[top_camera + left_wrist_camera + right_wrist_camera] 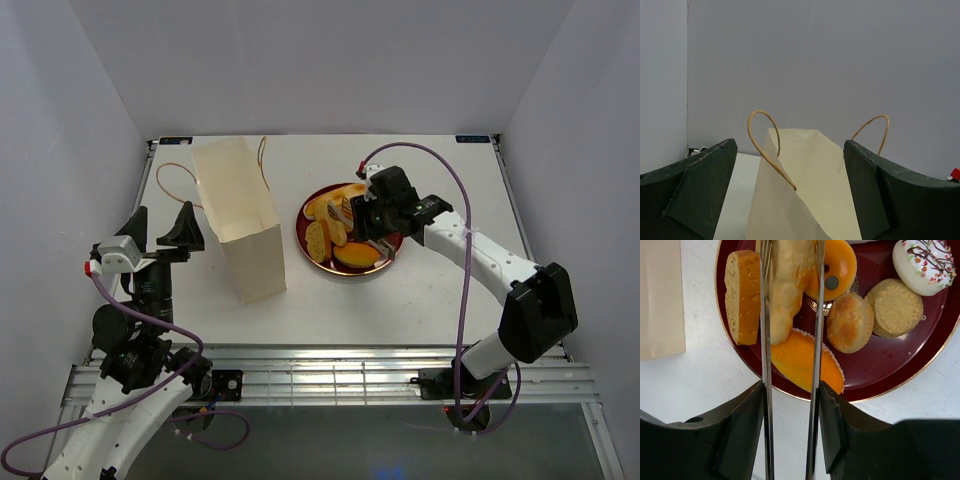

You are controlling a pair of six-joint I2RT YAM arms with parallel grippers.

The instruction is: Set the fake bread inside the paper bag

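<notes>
Right hand (790,390) squeezes thin metal tongs (764,330) whose arms flank a long golden toy baguette (787,280), probably light, rigid and slippery, best pinched across its middle.

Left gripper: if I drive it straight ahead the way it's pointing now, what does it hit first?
Most likely the paper bag. In the wrist view it stands dead ahead, framed between the open fingers of the left gripper. Its distance is unclear.
</notes>
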